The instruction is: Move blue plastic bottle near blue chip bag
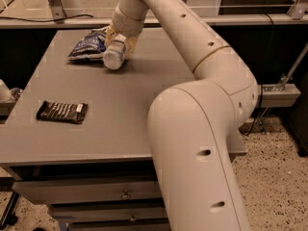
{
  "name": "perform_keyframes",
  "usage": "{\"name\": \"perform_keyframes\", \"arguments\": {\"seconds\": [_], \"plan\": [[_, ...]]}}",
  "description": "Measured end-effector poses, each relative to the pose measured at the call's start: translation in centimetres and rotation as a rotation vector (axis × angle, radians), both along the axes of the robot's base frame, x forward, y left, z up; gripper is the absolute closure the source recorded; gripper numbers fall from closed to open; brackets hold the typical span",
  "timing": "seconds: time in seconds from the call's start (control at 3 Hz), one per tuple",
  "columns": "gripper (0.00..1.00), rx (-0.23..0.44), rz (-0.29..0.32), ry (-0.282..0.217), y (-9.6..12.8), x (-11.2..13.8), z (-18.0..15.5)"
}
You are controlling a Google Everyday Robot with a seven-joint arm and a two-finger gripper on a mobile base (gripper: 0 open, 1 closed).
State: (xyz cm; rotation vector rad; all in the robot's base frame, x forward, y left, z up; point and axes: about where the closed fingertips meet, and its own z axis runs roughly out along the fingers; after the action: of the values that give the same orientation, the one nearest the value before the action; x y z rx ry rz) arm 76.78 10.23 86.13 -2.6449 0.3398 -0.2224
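Note:
The blue plastic bottle (114, 55) is pale and clear, and sits tilted between the fingers of my gripper (118, 43) at the far middle of the grey table (120, 114). Its near end is at or just above the tabletop. The blue chip bag (88, 47) is crinkled dark blue with white lettering and lies right beside the bottle on its left, touching or nearly touching it. My gripper is opening around the bottle, with its tan fingers (130, 40) on either side of it. The arm reaches in from the lower right.
A flat black-brown wrapper (62, 112) lies near the table's left front. Drawers (96, 191) sit under the table's front edge. A rail (202, 19) runs behind the table. A metal bracket (281, 93) stands at the right, above speckled floor.

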Motion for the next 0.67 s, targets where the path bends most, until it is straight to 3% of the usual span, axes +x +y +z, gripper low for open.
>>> {"name": "perform_keyframes", "arguments": {"seconds": [0.33,0.67], "plan": [[0.13,0.005,0.002,0.013,0.70,-0.84,0.69],[0.00,0.003,0.000,0.013,1.10,-1.26,1.34]]}}
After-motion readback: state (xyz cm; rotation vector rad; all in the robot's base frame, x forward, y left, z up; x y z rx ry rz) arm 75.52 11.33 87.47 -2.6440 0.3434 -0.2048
